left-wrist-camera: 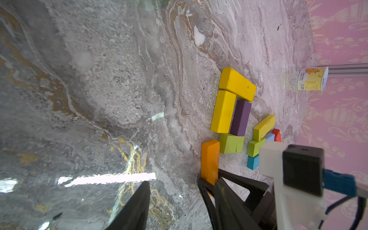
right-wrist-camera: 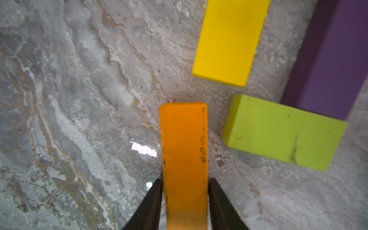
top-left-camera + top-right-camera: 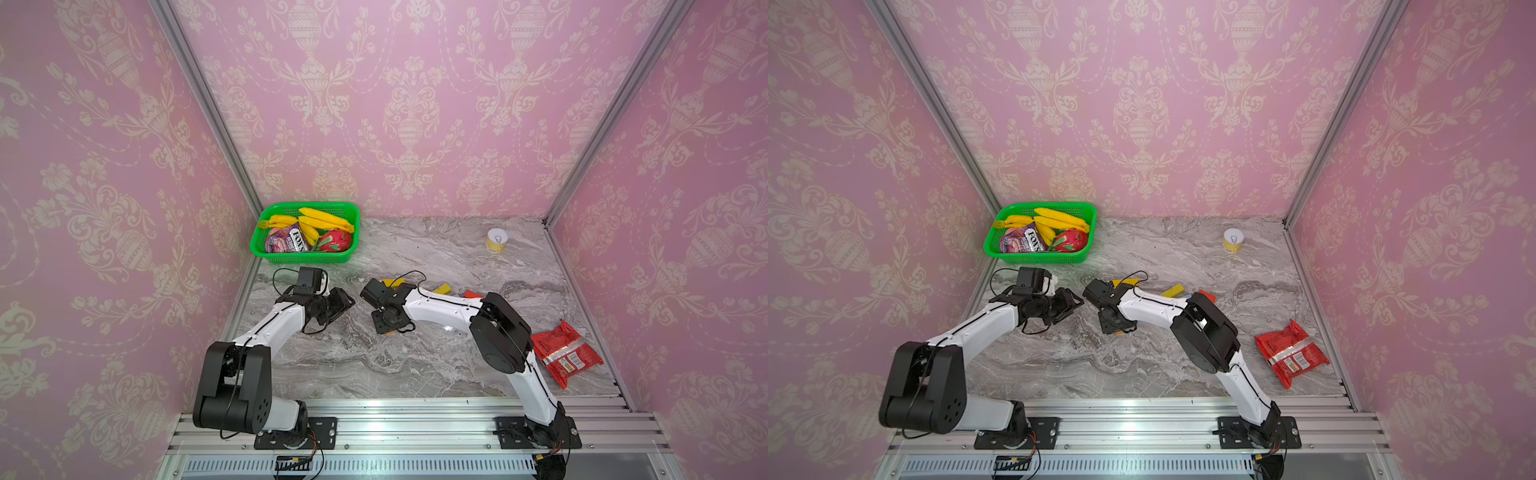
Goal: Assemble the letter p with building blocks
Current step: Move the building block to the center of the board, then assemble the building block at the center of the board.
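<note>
Progress looks late: yellow blocks point(image 1: 223, 111), purple block point(image 1: 241, 117) and lime block point(image 1: 231, 143) form the bowl; orange block point(image 2: 184, 139) lies just beside lime block as stem. Right gripper point(image 2: 184, 180) straddles orange block, clamped or freed I cannot tell. Left gripper point(image 3: 343, 303) spread, empty. Likely only release left.

**Legible text:** "FOX'S" in white caps on the purple sweet pkt point(image 3: 286, 241) point(image 3: 1022, 242), seen in both top views, lying in the green basket point(image 3: 308, 205). Red snack pkt point(image 3: 566, 354) on the table point(image 3: 415, 365): white label strip w/ barcode, print too small to read. Can point(image 1: 312, 78), left wrist view: barcode and fine print on its side wall, chars. not legible.
</note>
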You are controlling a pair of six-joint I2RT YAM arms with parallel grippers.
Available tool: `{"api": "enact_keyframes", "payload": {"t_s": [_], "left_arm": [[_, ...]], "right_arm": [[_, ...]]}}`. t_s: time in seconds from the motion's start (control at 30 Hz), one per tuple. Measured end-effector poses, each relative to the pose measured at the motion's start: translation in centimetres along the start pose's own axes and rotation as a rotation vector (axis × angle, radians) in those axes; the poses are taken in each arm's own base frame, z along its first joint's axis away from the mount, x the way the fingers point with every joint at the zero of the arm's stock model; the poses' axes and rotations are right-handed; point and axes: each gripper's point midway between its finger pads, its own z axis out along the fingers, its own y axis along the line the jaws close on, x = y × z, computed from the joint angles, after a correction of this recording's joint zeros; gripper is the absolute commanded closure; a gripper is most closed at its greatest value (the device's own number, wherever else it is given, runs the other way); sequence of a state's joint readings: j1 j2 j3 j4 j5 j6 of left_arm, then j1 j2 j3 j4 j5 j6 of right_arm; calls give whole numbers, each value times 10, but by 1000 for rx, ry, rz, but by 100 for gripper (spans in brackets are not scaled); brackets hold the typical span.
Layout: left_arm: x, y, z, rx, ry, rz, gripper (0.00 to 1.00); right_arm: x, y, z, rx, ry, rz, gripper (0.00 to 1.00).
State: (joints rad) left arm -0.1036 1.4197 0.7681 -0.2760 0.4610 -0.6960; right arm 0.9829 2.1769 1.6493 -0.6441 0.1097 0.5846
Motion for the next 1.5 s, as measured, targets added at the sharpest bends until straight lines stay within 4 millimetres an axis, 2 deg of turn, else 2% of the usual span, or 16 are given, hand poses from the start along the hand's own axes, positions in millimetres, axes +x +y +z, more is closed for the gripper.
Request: {"api": "enact_keyframes", "payload": {"t_s": [0.07,0.13,0.33,0.4,0.5,0.53,0.63,0.7,0.77,0.83,1.0,1.2,1.5], "left_arm": [[3,-2,2,-2,6,9,46],[4,-2,3,-7,8,15,46],[10,-3,11,-21,22,32,52],[15,-7,14,-19,32,44,56],[26,-12,22,-18,55,60,65],[30,-14,24,-18,65,66,70],[46,-15,37,-21,99,75,86],[59,-8,46,-40,130,71,93],[70,-1,54,-58,159,64,98],[78,0,62,-53,180,56,100],[80,-13,71,-18,159,64,100],[82,-21,77,-10,149,69,100],[77,-26,82,-17,138,61,100]], "right_arm": [[1,1,-4,-18,-25,-10,36],[1,1,-12,-41,-53,-20,34],[-13,6,-61,-164,-233,-10,38],[-17,4,-79,-197,-292,1,47],[-23,-6,-89,-225,-336,34,64],[-23,-12,-87,-225,-339,55,68],[-15,-37,-68,-209,-311,116,88],[0,-56,-51,-184,-264,155,90],[12,-65,-41,-174,-232,169,90],[17,-64,-37,-186,-217,169,90],[18,-49,-30,-264,-199,159,90],[27,-40,-10,-317,-141,154,90],[18,-29,-7,-387,-140,151,90]]}}
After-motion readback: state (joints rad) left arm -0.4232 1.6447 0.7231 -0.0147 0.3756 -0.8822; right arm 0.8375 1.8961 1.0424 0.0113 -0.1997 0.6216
